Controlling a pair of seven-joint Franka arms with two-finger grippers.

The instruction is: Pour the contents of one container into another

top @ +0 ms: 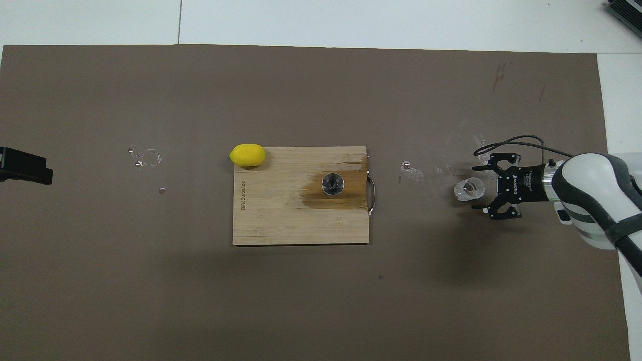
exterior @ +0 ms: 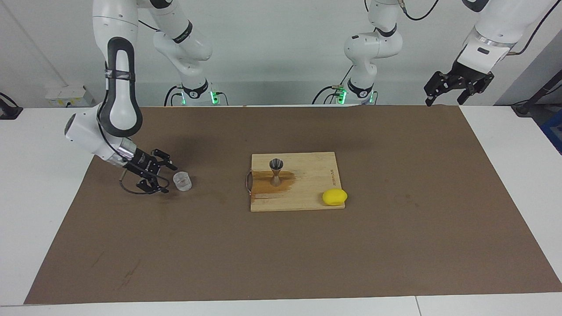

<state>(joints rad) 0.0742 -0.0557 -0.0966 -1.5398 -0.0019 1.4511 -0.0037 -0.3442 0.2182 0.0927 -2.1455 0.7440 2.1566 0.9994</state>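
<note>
Standing upright on the brown mat (exterior: 281,245), toward the right arm's end of the table from the light wooden cutting board (exterior: 307,193): small clear ribbed cup (exterior: 182,181) (top: 469,190). Hanging just beside that cup, apart from it, jaws spread wide and gripping nothing: right gripper (exterior: 163,178) (top: 484,188). Standing upright on a wet dark patch of the board: silver hourglass-shaped metal jigger (exterior: 276,172) (top: 332,184). Lying at the board's corner: yellow lemon (exterior: 334,196) (top: 247,155). Waiting raised at the left arm's end, well apart from the board, fingers apart and empty: left gripper (exterior: 448,97).
</note>
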